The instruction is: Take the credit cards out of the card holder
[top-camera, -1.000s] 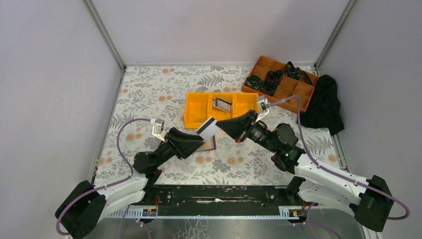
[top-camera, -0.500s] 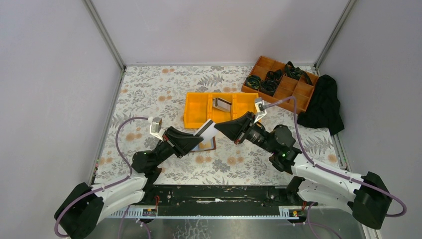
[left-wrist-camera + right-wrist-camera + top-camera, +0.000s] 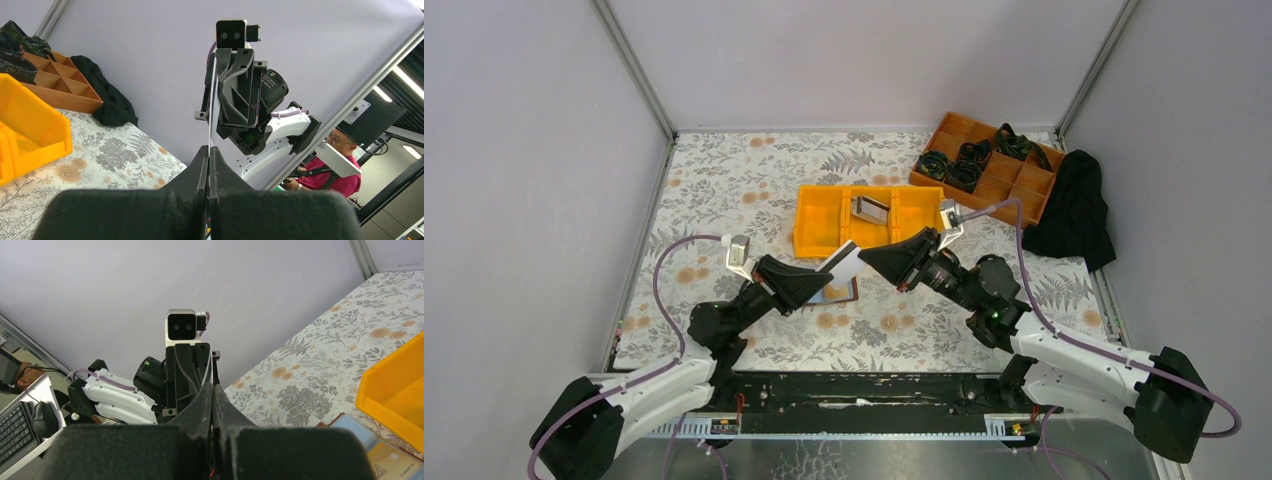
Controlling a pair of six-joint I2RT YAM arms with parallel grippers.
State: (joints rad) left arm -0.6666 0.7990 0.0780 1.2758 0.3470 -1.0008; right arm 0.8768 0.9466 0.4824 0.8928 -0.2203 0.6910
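**A:** Between the fingers (image 3: pixel 198 167) of the left gripper (image 3: pixel 209 150), what is gripped?

**B:** A thin credit card (image 3: pixel 212 100), seen edge-on, is pinched there; the fingers are pressed tight against its faces.

**A:** And the right gripper (image 3: pixel 212 387)?

**B:** It is clamped on the opposite end of the same card, so the card is held between both arms, tilted and clear of the table (image 3: pixel 744 180). From above, a dark stripe can be seen along the card's far edge.

**A:** Where is the card holder (image 3: pixel 844 293) found?

**B:** It is lying flat on the table, just below the raised card and near the left gripper's tip.

**A:** What is placed farther out?

**B:** A yellow bin (image 3: pixel 819 235) is set just beyond the grippers, and a silvery-grey card (image 3: pixel 871 209) is seen in its middle compartment. A wooden tray (image 3: pixel 1014 180) and a black cloth (image 3: pixel 1079 210) are set at the far right.
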